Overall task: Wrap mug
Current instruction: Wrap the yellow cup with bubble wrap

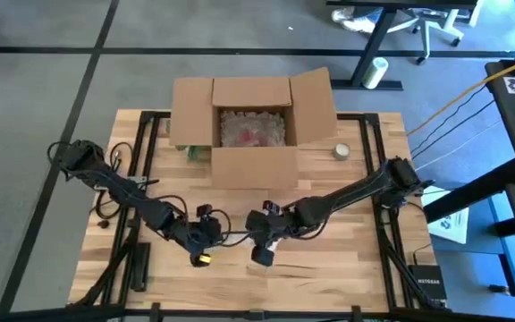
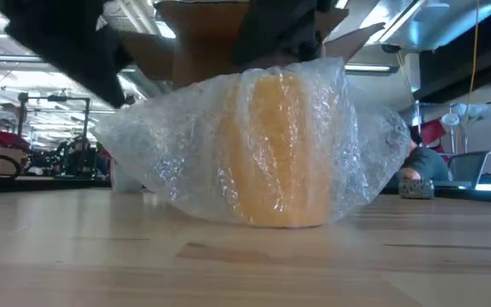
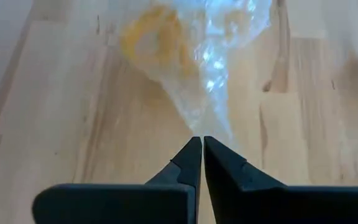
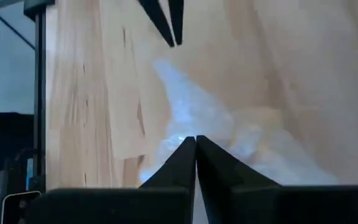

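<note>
A yellow mug stands on the wooden table, wrapped in clear bubble wrap that bulges out on both sides of it. In the left wrist view the mug shows through the wrap. My left gripper is shut on nothing, above one drawn-out end of the wrap. My right gripper is shut on nothing, above the wrap on the opposite side. From above, both grippers meet near the table's near middle. My left gripper holds nothing between its two shut fingers; a narrowed, gathered end of the bubble wrap lies near their free ends. The wrap widens from there toward the mug, which rests on the table. My right gripper holds nothing between its two shut fingers, over the bubble wrap on the side away from my left gripper. The wrap spreads out beyond the fingertips and lies low over the table.
An open cardboard box with bubble wrap inside stands at the table's far middle. A small roll lies to its right and a green thing at its left corner. Bare wood lies near the front edge.
</note>
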